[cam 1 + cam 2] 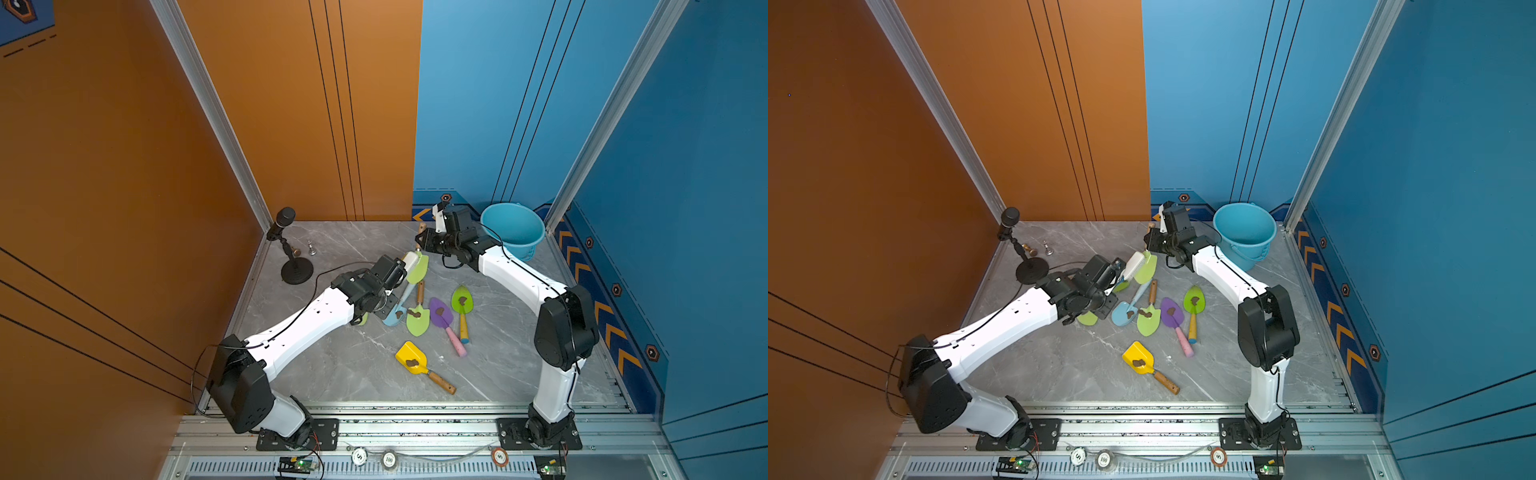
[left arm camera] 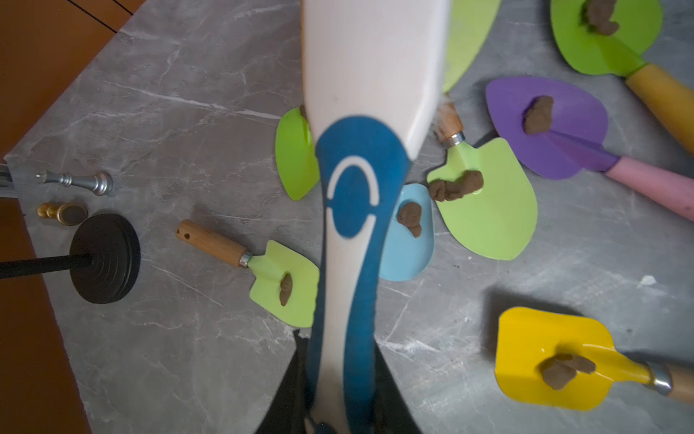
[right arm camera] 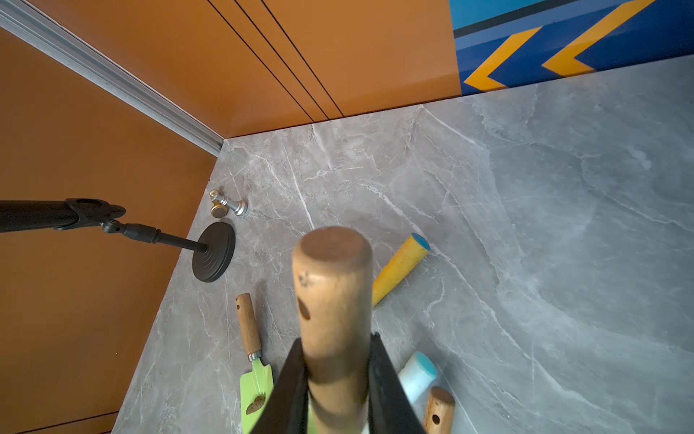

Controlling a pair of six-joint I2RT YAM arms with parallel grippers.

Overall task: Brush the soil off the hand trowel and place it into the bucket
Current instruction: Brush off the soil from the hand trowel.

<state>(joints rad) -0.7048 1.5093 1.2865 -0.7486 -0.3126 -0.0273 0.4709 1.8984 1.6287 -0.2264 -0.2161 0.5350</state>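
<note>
My right gripper (image 1: pixel 422 244) (image 3: pixel 336 349) is shut on the wooden handle (image 3: pixel 330 300) of a light-green hand trowel (image 1: pixel 420 272) (image 1: pixel 1148 270), held above the table. My left gripper (image 1: pixel 400 269) (image 2: pixel 341 349) is shut on a white-and-blue brush (image 2: pixel 353 210) (image 1: pixel 411 261), whose head lies over that blade (image 2: pixel 465 37). Any soil on the held blade is hidden by the brush. The light-blue bucket (image 1: pixel 513 228) (image 1: pixel 1246 232) stands upright at the back right, just behind the right arm.
Several other trowels lie mid-table, each with a soil lump: blue (image 1: pixel 395 316), green (image 1: pixel 417 322), purple (image 1: pixel 440 311), green with a yellow handle (image 1: pixel 462 301), a yellow scoop (image 1: pixel 411 359). A microphone stand (image 1: pixel 296 270) and chess pieces (image 1: pixel 311 248) are at the back left.
</note>
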